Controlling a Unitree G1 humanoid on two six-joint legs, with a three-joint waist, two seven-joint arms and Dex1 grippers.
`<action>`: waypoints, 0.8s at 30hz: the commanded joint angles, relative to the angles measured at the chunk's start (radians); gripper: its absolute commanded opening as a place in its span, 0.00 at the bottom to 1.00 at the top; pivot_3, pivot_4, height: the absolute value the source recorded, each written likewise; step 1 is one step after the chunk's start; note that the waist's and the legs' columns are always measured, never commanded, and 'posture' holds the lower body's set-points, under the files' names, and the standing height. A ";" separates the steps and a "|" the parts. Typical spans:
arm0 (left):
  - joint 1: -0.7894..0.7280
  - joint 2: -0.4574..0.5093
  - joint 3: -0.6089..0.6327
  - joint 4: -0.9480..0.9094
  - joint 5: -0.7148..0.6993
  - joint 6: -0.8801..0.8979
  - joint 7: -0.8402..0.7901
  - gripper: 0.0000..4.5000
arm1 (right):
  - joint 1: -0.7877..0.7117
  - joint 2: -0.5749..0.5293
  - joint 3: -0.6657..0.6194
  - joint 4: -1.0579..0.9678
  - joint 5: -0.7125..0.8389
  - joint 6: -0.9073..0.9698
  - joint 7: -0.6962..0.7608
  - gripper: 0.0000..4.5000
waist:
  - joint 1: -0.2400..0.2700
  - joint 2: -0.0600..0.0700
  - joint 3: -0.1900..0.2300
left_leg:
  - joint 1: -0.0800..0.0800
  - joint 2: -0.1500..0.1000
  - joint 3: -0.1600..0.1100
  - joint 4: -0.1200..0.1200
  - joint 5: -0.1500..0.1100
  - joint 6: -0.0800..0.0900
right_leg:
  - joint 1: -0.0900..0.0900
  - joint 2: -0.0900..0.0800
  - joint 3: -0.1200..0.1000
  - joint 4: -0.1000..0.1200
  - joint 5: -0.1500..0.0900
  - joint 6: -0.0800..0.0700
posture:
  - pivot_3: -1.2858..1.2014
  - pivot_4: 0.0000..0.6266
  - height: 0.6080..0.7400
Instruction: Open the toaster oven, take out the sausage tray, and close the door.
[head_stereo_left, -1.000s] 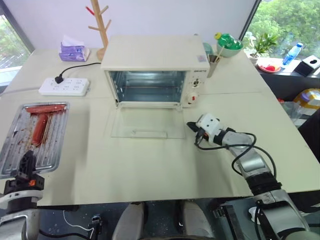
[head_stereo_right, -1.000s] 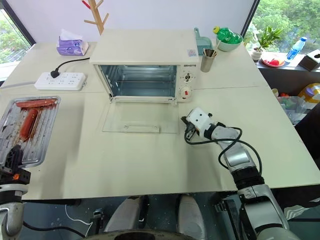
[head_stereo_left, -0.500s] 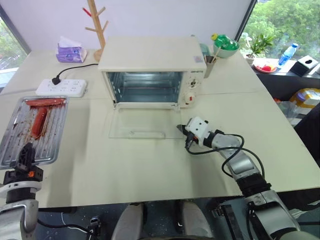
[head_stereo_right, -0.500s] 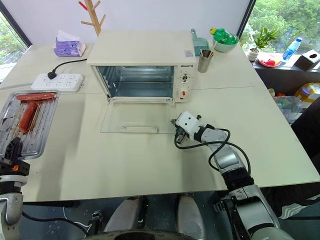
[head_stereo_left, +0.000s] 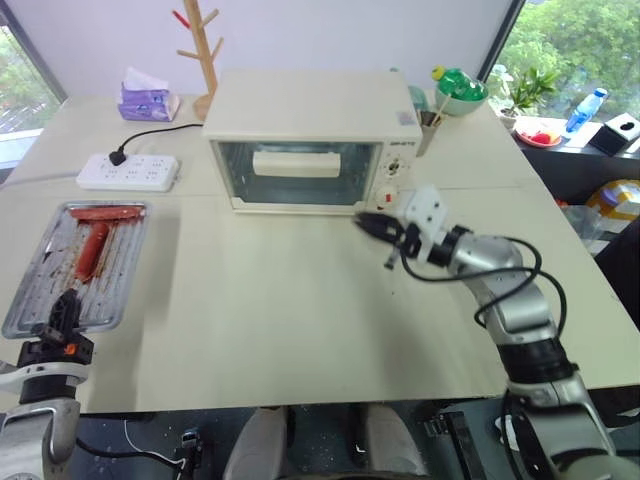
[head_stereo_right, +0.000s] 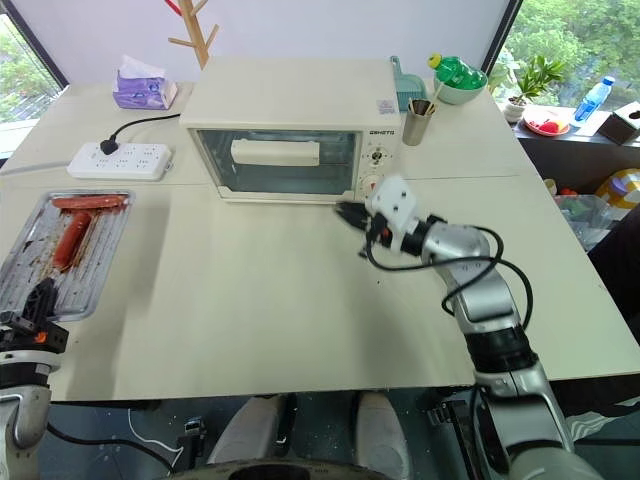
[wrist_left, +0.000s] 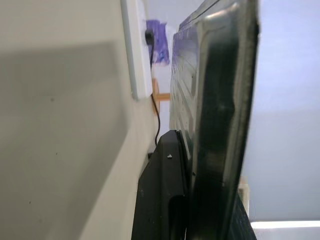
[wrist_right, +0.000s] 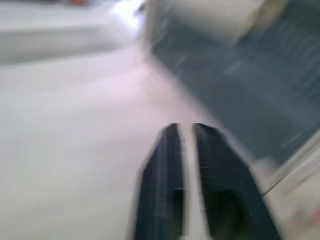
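The toaster oven (head_stereo_left: 305, 140), a boxy cream-white shell with two knobs, sits upper centre of the head view; its glass door (head_stereo_left: 297, 172) stands upright and shut, the white bar handle across the window. At left edge lies the sausage tray (head_stereo_left: 78, 262), shallow ridged silvery metal, greasy, with reddish-brown sausages. The left gripper (head_stereo_left: 62, 318) is clamped on the tray's near rim. The right gripper (head_stereo_left: 366, 222) hovers just before the oven's lower right corner, holding nothing; in its blurred wrist view the black fingers seem narrowly parted. The matte beige table (head_stereo_left: 300, 330) stands by large windows.
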 joint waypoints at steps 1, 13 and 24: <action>0.031 0.083 -0.036 -0.020 -0.003 0.108 -0.032 0.00 | 0.045 -0.091 -0.071 -0.135 0.139 0.080 0.118 0.52 | -0.003 0.001 0.000 | 0.000 0.000 0.001 0.000 0.000 0.000 | 0.000 0.000 0.000 0.000 0.000 0.000 | 0.52 0.24 1.00; 0.056 0.389 -0.119 0.120 -0.015 0.471 -0.178 0.00 | 0.244 -0.421 -0.304 -0.265 0.423 0.320 0.343 0.98 | 0.001 0.004 0.003 | -0.004 0.001 0.002 -0.002 -0.001 0.000 | -0.007 -0.004 0.000 0.000 0.000 0.000 | 0.52 0.24 1.00; -0.108 0.412 -0.331 0.197 0.071 0.619 -0.304 0.00 | 0.309 -0.463 -0.394 -0.290 0.402 0.342 0.266 0.98 | 0.002 0.005 0.004 | -0.005 0.001 0.008 -0.002 -0.004 -0.001 | -0.010 -0.010 -0.001 0.001 0.000 0.000 | 0.52 0.24 1.00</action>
